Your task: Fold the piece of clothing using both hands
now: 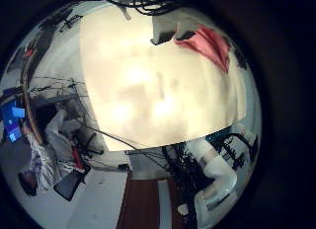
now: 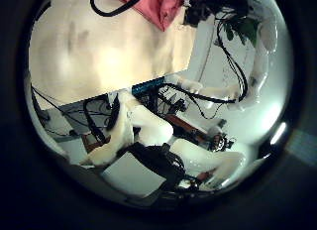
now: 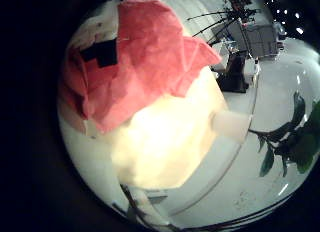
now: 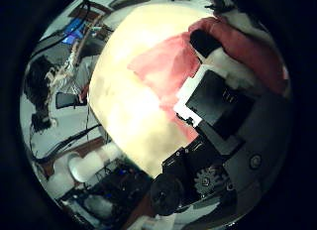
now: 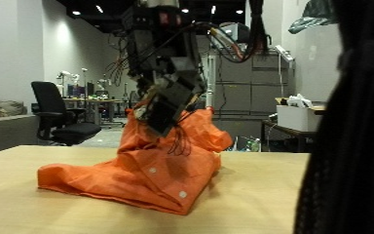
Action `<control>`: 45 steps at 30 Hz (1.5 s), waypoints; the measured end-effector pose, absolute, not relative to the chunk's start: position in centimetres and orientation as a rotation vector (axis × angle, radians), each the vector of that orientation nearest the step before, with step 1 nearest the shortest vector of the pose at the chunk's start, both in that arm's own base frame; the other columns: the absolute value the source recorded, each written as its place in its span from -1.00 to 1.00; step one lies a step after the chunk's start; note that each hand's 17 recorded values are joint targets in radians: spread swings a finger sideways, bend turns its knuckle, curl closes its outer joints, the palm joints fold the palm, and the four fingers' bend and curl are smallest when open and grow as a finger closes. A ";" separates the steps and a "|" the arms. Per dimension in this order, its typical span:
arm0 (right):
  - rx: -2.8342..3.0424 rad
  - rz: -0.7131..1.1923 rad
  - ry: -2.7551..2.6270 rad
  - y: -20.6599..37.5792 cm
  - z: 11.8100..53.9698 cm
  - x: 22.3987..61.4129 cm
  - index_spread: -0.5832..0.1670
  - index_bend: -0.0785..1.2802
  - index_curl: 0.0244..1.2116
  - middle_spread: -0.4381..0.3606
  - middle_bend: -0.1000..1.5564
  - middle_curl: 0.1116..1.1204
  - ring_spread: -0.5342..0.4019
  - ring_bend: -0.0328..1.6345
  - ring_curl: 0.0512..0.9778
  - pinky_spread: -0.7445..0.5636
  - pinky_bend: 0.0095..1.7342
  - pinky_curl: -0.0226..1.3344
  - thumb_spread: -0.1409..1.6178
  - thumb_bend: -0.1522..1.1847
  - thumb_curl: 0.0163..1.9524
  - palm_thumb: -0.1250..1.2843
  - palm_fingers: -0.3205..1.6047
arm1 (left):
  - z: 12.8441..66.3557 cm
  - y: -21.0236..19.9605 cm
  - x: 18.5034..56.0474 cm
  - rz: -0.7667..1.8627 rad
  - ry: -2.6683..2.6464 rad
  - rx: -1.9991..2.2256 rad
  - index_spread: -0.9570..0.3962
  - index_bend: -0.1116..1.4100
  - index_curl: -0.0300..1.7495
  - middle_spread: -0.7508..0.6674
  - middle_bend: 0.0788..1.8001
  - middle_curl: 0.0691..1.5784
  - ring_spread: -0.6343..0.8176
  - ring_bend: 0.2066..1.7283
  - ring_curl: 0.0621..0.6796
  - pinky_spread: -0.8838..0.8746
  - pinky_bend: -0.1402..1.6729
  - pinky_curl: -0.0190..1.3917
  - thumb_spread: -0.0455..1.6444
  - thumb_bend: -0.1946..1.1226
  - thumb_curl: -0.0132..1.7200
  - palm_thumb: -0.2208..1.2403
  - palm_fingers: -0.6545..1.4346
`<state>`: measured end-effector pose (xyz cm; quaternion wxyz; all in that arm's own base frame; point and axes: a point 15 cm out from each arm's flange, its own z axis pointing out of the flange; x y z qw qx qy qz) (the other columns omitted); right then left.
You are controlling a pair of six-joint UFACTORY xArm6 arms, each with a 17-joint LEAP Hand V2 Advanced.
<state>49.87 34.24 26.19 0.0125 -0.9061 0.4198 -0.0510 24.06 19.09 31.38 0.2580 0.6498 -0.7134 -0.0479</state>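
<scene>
**Garment lifted off table at one end**

Seen from outside: orange-red garment (image 5: 162, 161) partly on the table (image 5: 31, 210), partly hauled up above it. Lower end spread in a crumpled heap on the tabletop, upper end bunched and raised to a peak. Gripped at that peak by a hand (image 5: 168, 97) hanging down over the table, fingers closed into the cloth, folds draping down from the grip to the heap.

From the right palm's thumb side: right hand (image 4: 223, 101) clamped on the garment (image 4: 163, 66), cloth wrapped over a fingertip, the rest trailing down onto the table (image 4: 129, 101). From the little finger side of the same palm: garment (image 3: 140, 62) filling much of the view, close to the palm, hanging over the table (image 3: 165, 142).

From the left palm: garment (image 1: 205, 43) small and well apart, lying toward one edge of the table (image 1: 148, 91), bare tabletop across most of the view. Thumb side likewise: garment (image 2: 154, 4) far off across the table (image 2: 99, 52). Left hand high above the table; cannot tell whether open or closed.
</scene>
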 end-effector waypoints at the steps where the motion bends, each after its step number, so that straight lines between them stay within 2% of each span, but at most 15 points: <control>1: -2.804 -0.133 1.307 35.0 25.3 50.1 -0.01 0.80 0.08 -0.19 0.69 0.05 -0.25 0.73 0.06 -0.30 0.36 0.05 0.19 -0.86 -0.01 0.45 0.56 | 31.3 19.3 23.8 -0.129 -1.927 1.767 0.61 -0.65 -0.67 0.74 -0.90 -0.83 0.70 -0.68 -0.48 0.66 -0.43 -0.52 0.33 -0.74 -0.54 0.03 -0.43; 5: -2.776 -0.039 1.312 36.1 23.5 50.0 -0.13 0.46 -0.01 -0.25 0.59 -0.03 -0.34 0.65 -0.02 -0.54 0.30 -0.06 0.29 -0.81 -0.09 0.37 0.45 | 31.0 19.3 23.3 -0.127 -1.917 1.764 0.61 -0.65 -0.67 0.74 -0.90 -0.83 0.70 -0.68 -0.48 0.66 -0.43 -0.53 0.33 -0.74 -0.54 0.03 -0.43; 6: -2.776 -0.029 1.308 36.1 23.5 50.0 -0.19 0.17 -0.07 -0.27 0.49 -0.06 -0.38 0.69 0.00 -0.61 0.36 -0.05 0.31 -0.80 -0.11 0.37 0.23 | 31.0 19.3 23.2 -0.127 -1.916 1.764 0.61 -0.65 -0.67 0.74 -0.90 -0.82 0.70 -0.68 -0.48 0.66 -0.43 -0.53 0.33 -0.74 -0.54 0.03 -0.43; 8: -2.788 0.009 1.262 36.2 23.4 49.8 -0.27 -0.05 -0.13 -0.30 0.41 -0.11 -0.42 0.70 -0.02 -0.68 0.39 -0.08 0.34 -0.80 -0.14 0.37 0.19 | 30.7 19.3 22.8 -0.126 -1.902 1.765 0.61 -0.65 -0.67 0.74 -0.90 -0.82 0.70 -0.68 -0.48 0.66 -0.43 -0.53 0.33 -0.74 -0.54 0.03 -0.43; 9: -2.792 0.024 1.243 36.3 23.4 49.7 -0.29 -0.26 -0.17 -0.29 0.26 -0.15 -0.45 0.70 0.00 -0.68 0.48 -0.04 0.36 -0.79 -0.16 0.37 -0.09 | 30.6 19.3 22.7 -0.126 -1.899 1.765 0.61 -0.65 -0.67 0.74 -0.90 -0.82 0.70 -0.68 -0.48 0.66 -0.43 -0.53 0.33 -0.74 -0.54 0.03 -0.43; 10: -2.798 0.053 1.202 36.5 23.4 49.5 -0.30 -0.35 -0.19 -0.27 0.20 -0.18 -0.46 0.68 0.00 -0.67 0.50 -0.03 0.37 -0.78 -0.17 0.39 -0.19 | 30.5 19.2 22.6 -0.126 -1.897 1.763 0.61 -0.65 -0.66 0.74 -0.90 -0.82 0.70 -0.69 -0.49 0.66 -0.43 -0.53 0.33 -0.74 -0.54 0.03 -0.43; 12: -2.787 0.112 1.153 36.9 23.5 49.2 -0.35 -0.43 -0.27 -0.21 0.08 -0.26 -0.43 0.59 -0.07 -0.60 0.47 -0.06 0.39 -0.77 -0.19 0.44 -0.36 | 30.4 19.2 22.5 -0.127 -1.895 1.761 0.61 -0.65 -0.66 0.74 -0.90 -0.83 0.70 -0.69 -0.49 0.66 -0.43 -0.53 0.33 -0.74 -0.54 0.03 -0.43; 14: -2.769 0.193 1.080 37.5 23.8 48.7 -0.42 -0.39 -0.29 -0.06 -0.09 -0.36 -0.29 0.43 -0.17 -0.37 0.34 -0.08 0.39 -0.74 -0.19 0.55 -0.61 | 30.2 19.2 22.2 -0.132 -1.890 1.757 0.60 -0.65 -0.66 0.74 -0.90 -0.83 0.70 -0.69 -0.49 0.66 -0.43 -0.53 0.33 -0.74 -0.53 0.03 -0.43; 15: -2.766 0.232 1.036 37.5 24.0 48.4 -0.44 -0.38 -0.30 -0.03 -0.12 -0.38 -0.25 0.39 -0.19 -0.33 0.33 -0.08 0.39 -0.74 -0.19 0.55 -0.63 | 30.1 19.1 22.1 -0.133 -1.887 1.755 0.60 -0.65 -0.66 0.74 -0.90 -0.83 0.70 -0.69 -0.49 0.66 -0.43 -0.53 0.33 -0.74 -0.53 0.03 -0.43; 17: -2.751 0.302 0.968 37.4 24.5 48.0 -0.47 -0.41 -0.35 0.09 -0.24 -0.47 -0.01 0.22 -0.35 0.01 0.27 -0.15 0.37 -0.74 -0.20 0.62 -0.75 | 29.9 19.0 22.0 -0.134 -1.884 1.751 0.60 -0.65 -0.66 0.74 -0.90 -0.83 0.70 -0.69 -0.49 0.66 -0.43 -0.53 0.33 -0.74 -0.53 0.03 -0.43; 22: -2.693 0.330 0.885 36.1 28.1 48.2 -0.53 -0.52 -0.41 0.19 -0.41 -0.56 0.30 0.01 -0.51 0.44 0.19 -0.24 0.34 -0.76 -0.20 0.69 -0.77 | 29.9 18.8 22.1 -0.131 -1.891 1.749 0.60 -0.65 -0.66 0.74 -0.90 -0.83 0.70 -0.69 -0.49 0.66 -0.43 -0.53 0.34 -0.74 -0.54 0.03 -0.43; 26: -2.661 0.278 0.864 34.8 31.0 48.9 -0.57 -0.61 -0.44 0.16 -0.49 -0.60 0.41 -0.09 -0.58 0.61 0.08 -0.32 0.32 -0.77 -0.18 0.73 -0.72 | 29.8 18.7 22.1 -0.132 -1.894 1.746 0.60 -0.65 -0.66 0.74 -0.90 -0.82 0.70 -0.69 -0.49 0.66 -0.43 -0.53 0.33 -0.74 -0.54 0.04 -0.43; 33: -2.581 0.247 0.870 33.9 34.8 49.4 -0.59 -0.59 -0.45 -0.22 -0.39 -0.55 0.20 -0.15 -0.64 0.64 -0.13 -0.47 0.27 -0.77 -0.10 0.80 -0.48 | 30.1 18.2 22.4 -0.139 -1.907 1.739 0.60 -0.64 -0.66 0.74 -0.90 -0.82 0.70 -0.69 -0.49 0.66 -0.43 -0.53 0.34 -0.74 -0.54 0.04 -0.42; 41: -2.605 0.275 0.859 35.1 32.5 49.3 -0.55 -0.66 -0.49 -0.35 -0.43 -0.56 0.11 -0.15 -0.64 0.63 -0.14 -0.51 0.21 -0.78 -0.03 0.78 -0.48 | 30.6 17.1 22.2 -0.143 -1.930 1.735 0.61 -0.64 -0.65 0.74 -0.90 -0.82 0.70 -0.69 -0.49 0.66 -0.43 -0.53 0.34 -0.74 -0.54 0.04 -0.42; 45: -2.607 0.272 0.852 35.9 31.7 49.5 -0.54 -0.65 -0.52 -0.29 -0.43 -0.56 0.09 -0.15 -0.66 0.62 -0.15 -0.53 0.18 -0.78 0.01 0.78 -0.47 | 30.8 15.7 21.4 -0.129 -1.951 1.724 0.61 -0.64 -0.65 0.73 -0.90 -0.82 0.70 -0.69 -0.48 0.66 -0.44 -0.53 0.34 -0.74 -0.54 0.04 -0.42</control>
